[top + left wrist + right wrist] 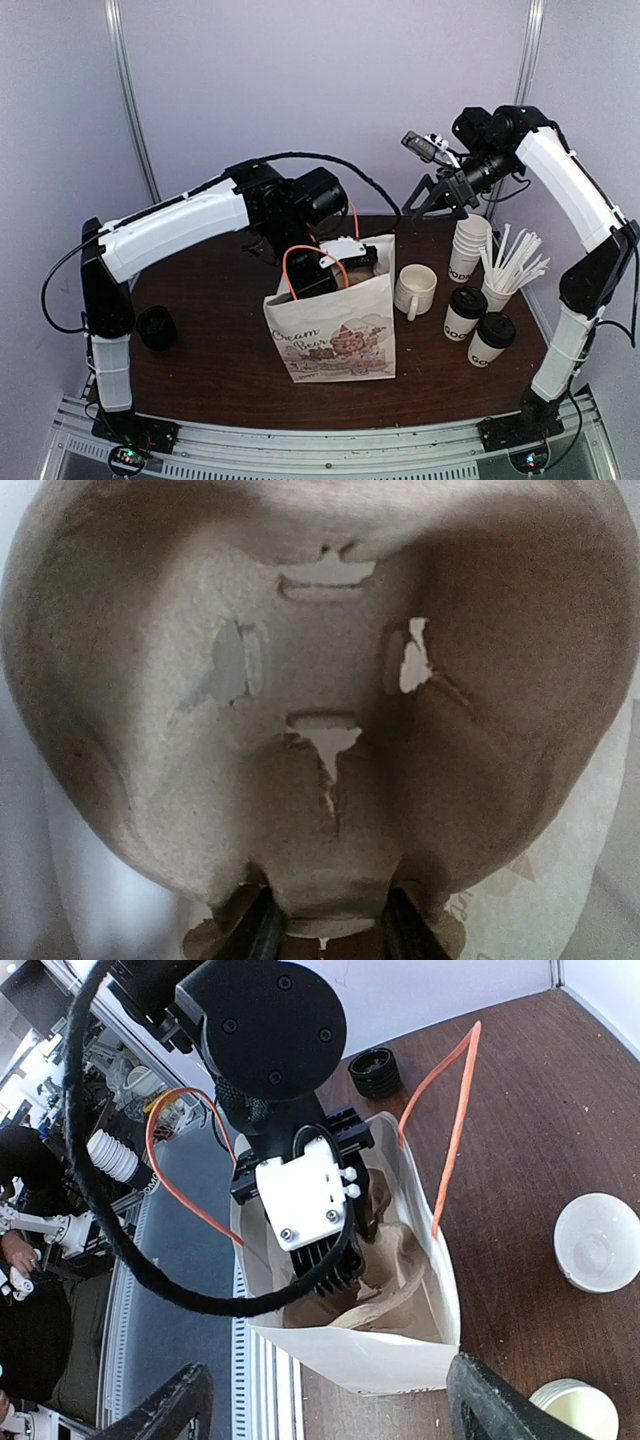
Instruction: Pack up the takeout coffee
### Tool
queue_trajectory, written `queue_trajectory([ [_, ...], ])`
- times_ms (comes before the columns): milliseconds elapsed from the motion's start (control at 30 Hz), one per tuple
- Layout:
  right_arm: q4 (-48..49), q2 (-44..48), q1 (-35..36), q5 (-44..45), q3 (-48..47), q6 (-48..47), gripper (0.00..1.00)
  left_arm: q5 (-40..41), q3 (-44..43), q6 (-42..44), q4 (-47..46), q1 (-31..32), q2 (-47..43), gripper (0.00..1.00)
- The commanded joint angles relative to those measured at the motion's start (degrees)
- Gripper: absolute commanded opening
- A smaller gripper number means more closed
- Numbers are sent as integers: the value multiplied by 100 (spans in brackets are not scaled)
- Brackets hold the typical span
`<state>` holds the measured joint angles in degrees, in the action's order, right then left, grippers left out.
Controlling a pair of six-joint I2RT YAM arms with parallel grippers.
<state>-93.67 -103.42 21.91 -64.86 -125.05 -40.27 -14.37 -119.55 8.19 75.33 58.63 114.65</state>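
1. A pale lilac wall [300, 80] fills the whole background, plain and evenly lit, with no window in sight.
2. Two slim metal poles stand against it, one on the left [130, 100] and one on the right [530, 50], both leaning slightly in the overhead view.
3. A dark brown wooden table [220, 350] takes up the middle, its grain visible from the right wrist view.
4. A ribbed aluminium rail [330, 445] runs along the table's near edge.
5. Beyond that edge lies a grey-blue floor [195, 1290].
6. The light is soft and diffuse, casting only faint shadows.
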Motion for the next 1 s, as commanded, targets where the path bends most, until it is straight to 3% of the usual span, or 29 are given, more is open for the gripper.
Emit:
queue_trajectory([
  [0,-147,202,-67,-62,517,-250,84,174,-227,-342,350,96,198,29],
  [333,1257,892,-66,1223,2641,443,83,537,-608,-544,474,378,103,30],
  [533,1660,1046,34,1441,3671,686,80,650,-500,-640,622,403,12,30],
  [800,1815,728,871,1529,3794,853,78,1206,-214,-799,906,482,-110,30],
  [967,1688,426,1311,1313,3576,823,78,1093,-86,-1021,1008,544,-148,30],
])
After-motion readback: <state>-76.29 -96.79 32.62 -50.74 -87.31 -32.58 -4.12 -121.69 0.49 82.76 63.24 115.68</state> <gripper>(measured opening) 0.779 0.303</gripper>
